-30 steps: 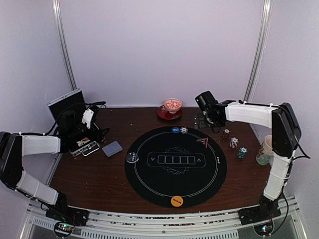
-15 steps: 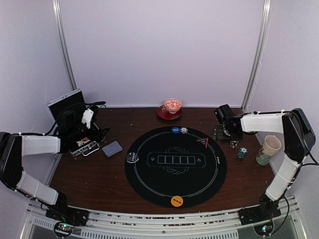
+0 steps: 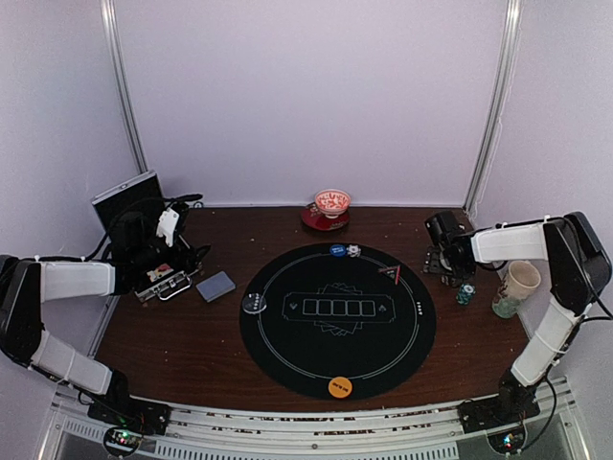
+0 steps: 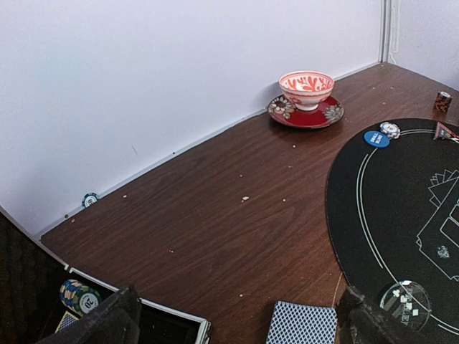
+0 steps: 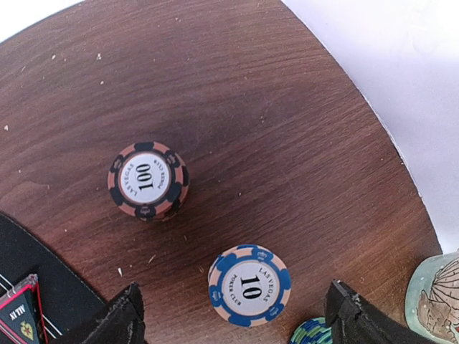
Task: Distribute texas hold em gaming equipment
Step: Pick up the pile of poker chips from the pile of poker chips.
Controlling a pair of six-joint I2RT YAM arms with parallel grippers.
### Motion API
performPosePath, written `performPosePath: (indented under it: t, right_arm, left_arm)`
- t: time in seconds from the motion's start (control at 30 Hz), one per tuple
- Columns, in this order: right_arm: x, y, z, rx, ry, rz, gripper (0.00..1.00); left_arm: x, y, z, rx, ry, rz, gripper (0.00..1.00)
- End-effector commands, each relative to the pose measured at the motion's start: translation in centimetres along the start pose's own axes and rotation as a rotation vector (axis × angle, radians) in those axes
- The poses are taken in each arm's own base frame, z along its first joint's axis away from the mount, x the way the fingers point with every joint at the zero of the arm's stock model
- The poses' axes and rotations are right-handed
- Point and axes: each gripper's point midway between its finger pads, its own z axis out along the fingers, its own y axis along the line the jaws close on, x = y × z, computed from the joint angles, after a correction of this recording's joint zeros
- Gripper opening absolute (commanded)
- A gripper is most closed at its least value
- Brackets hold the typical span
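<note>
Straddling the blue chips (image 5: 249, 285) on the tabletop (image 5: 287, 107), our right pincer (image 5: 233, 304) stands apart, not touching them, black chips (image 5: 148, 179) just beyond; our left pincer (image 4: 237, 309) is apart too.

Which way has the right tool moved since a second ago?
Yes. In the top view the right tool has swung right and toward the near edge, away from the bowl and closer to the cup.

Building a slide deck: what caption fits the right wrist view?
Open right end effector hovers over a blue 10 chip stack, black 100 stack beside it.
</note>
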Motion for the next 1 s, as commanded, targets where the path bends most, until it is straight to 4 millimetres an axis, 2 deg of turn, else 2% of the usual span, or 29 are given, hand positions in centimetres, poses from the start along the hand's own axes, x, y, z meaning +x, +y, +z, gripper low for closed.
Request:
performPosePath:
  t: [0.0, 0.6, 0.97]
  right_arm:
    - [-1.1, -0.9, 0.1, 0.030, -0.047, 0.051, 0.87]
    - [0.0, -1.1, 1.1, 0.021, -0.009, 0.055, 0.73]
    - [0.5, -0.9, 1.8, 0.020, 0.008, 0.046, 0.71]
  left_arm:
    - [-1.9, 0.4, -0.1, -0.009, -0.052, 0.025, 0.98]
    - [-1.9, 0.3, -0.2, -0.007, -0.055, 0.026, 0.98]
    - [-1.8, 0.3, -0.1, -0.004, -0.051, 0.025, 0.98]
